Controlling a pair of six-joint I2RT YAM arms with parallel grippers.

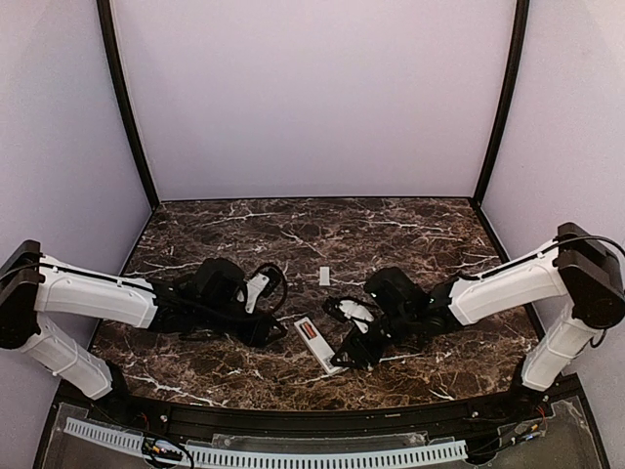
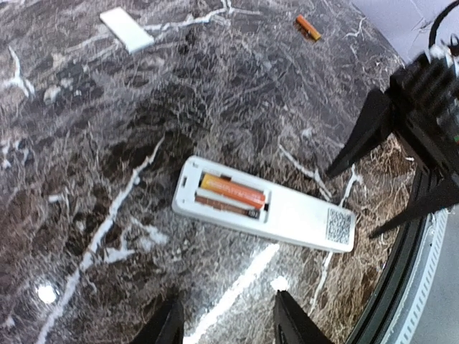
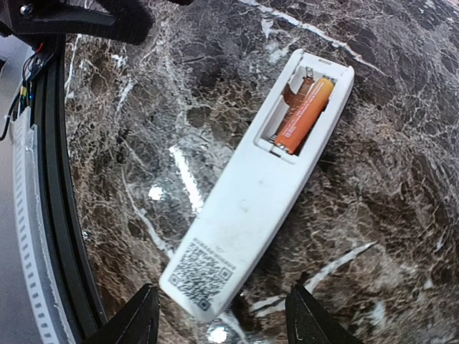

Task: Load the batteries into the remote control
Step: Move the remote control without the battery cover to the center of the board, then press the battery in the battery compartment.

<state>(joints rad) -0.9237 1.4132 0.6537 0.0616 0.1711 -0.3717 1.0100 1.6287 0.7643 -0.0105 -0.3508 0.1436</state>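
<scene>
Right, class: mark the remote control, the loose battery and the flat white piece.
remote control (image 2: 297, 215): left wrist view, plain back.
loose battery (image 2: 308, 27): left wrist view, orange middle.
flat white piece (image 2: 127, 29): left wrist view, its centre.

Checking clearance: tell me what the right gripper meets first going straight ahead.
Probably the remote control: its coded end lies just ahead of the right gripper, between open jaws; height unclear.

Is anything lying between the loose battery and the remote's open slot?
Nothing visible does. The loose battery lies on the marble tabletop, with only that bare surface between it and the remote control. The white cover sits off to one side. A seated battery already lies inside the remote control.
</scene>
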